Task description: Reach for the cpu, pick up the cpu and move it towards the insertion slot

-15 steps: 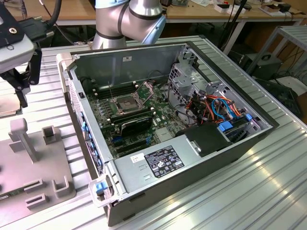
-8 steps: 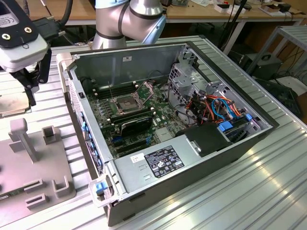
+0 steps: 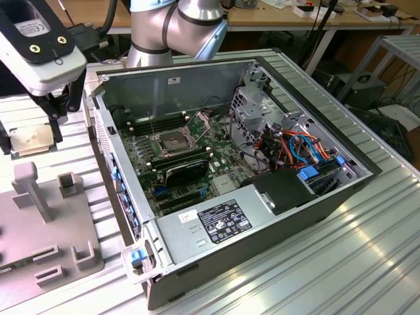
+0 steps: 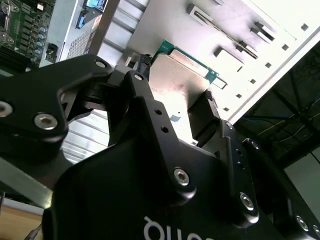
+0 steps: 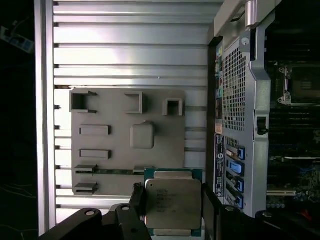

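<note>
My black gripper (image 3: 29, 136) hangs over the aluminium table at the exterior view's left, outside the open computer case. It is shut on the cpu (image 3: 29, 140), a thin square chip with a pale metallic face. In both wrist views the cpu (image 5: 173, 202) (image 4: 181, 82) sits between the two fingers (image 5: 138, 200), clamped at its opposite edges, above the near edge of a grey fixture plate (image 5: 110, 115). The insertion slot (image 3: 172, 140), a metal-framed socket with its bracket raised, lies on the motherboard inside the case, well to the exterior view's right of the gripper. The first wrist view also catches the insertion slot (image 5: 301, 85).
The grey fixture plate (image 3: 46, 223) with raised holders lies on the table below the gripper. The case wall (image 3: 115, 177) stands between gripper and motherboard. Inside are a black expansion card (image 3: 186, 169), a power supply (image 3: 216, 220), a drive cage (image 3: 256, 108) and cables (image 3: 298, 147).
</note>
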### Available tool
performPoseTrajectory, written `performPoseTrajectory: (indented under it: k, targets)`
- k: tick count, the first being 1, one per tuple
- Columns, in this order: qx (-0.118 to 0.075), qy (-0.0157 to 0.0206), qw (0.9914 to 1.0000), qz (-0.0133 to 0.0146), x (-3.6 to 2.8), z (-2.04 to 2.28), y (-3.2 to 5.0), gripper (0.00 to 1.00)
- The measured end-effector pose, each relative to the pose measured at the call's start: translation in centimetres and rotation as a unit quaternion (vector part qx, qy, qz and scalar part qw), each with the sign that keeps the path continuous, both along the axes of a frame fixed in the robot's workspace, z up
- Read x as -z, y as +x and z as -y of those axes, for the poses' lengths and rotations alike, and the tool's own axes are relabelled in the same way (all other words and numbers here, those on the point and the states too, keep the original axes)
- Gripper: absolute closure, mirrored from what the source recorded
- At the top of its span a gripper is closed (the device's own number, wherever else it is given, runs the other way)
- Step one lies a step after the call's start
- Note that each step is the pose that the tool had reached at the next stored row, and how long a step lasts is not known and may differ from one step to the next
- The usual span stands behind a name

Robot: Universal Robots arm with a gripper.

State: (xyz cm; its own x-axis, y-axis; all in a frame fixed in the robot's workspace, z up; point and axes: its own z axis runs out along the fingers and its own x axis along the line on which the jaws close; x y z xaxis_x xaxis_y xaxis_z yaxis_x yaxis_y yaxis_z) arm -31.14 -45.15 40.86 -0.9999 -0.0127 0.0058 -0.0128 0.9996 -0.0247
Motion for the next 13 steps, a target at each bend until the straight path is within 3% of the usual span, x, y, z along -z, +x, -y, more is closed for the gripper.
performPoseTrajectory:
  k: [6,13]
  targets:
    - [0.0,0.0,1.0,0.0,0.0,0.0,1.04,0.45]
    - [0.0,0.0,1.0,0.0,0.01,0.0,3.14,0.45]
